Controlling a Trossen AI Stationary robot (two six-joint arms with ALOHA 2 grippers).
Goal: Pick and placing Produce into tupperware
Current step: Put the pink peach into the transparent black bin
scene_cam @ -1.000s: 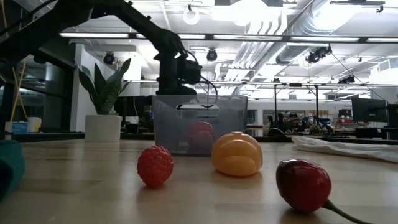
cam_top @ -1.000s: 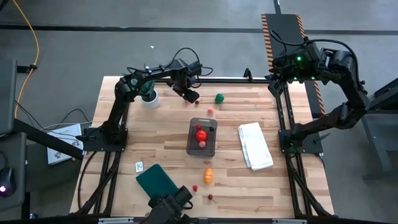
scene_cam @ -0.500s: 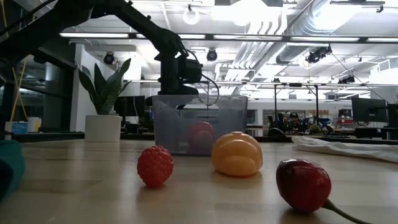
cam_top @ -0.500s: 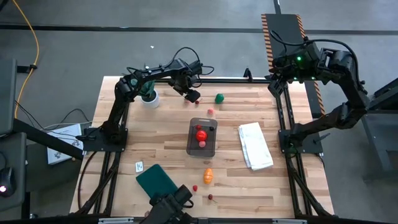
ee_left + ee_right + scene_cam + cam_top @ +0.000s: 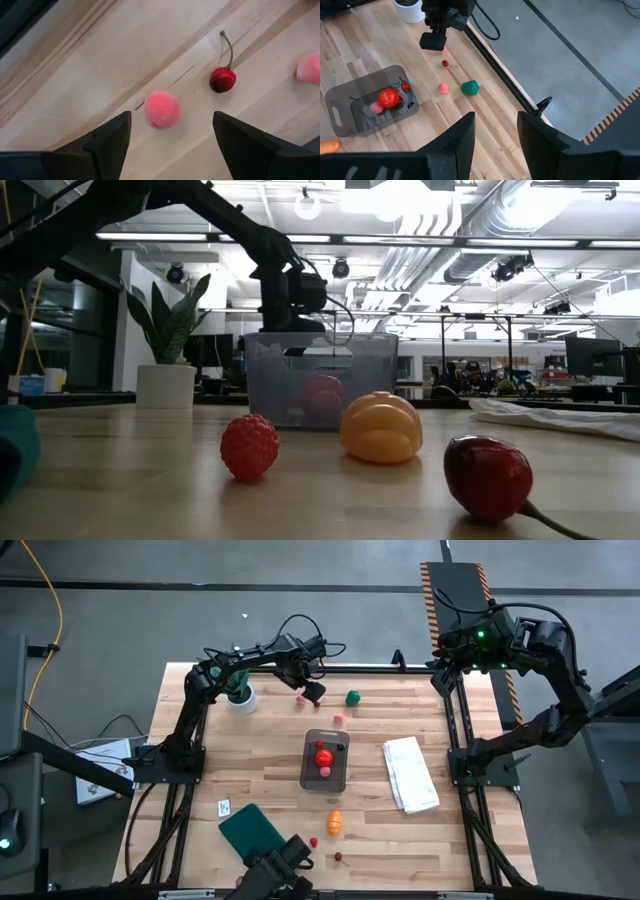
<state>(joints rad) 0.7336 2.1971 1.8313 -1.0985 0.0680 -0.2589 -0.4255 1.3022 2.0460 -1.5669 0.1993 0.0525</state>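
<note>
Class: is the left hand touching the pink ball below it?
Apart. The left wrist view shows the pink ball on bare wood between the open left hand's fingers.

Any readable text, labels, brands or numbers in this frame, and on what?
None can be read.
Small white card on the wooden table, beside the dark green cloth: dark marks, too small to read.
Clear grey plastic container: no label visible.

The clear grey tupperware (image 5: 325,761) sits mid-worktop holding a red ball (image 5: 323,754) and small pieces. A green fruit (image 5: 352,697), pink berries (image 5: 339,720) and a cherry (image 5: 222,79) lie at the far side. An orange fruit (image 5: 335,822) and red berries (image 5: 313,842) lie on the near side.
</note>
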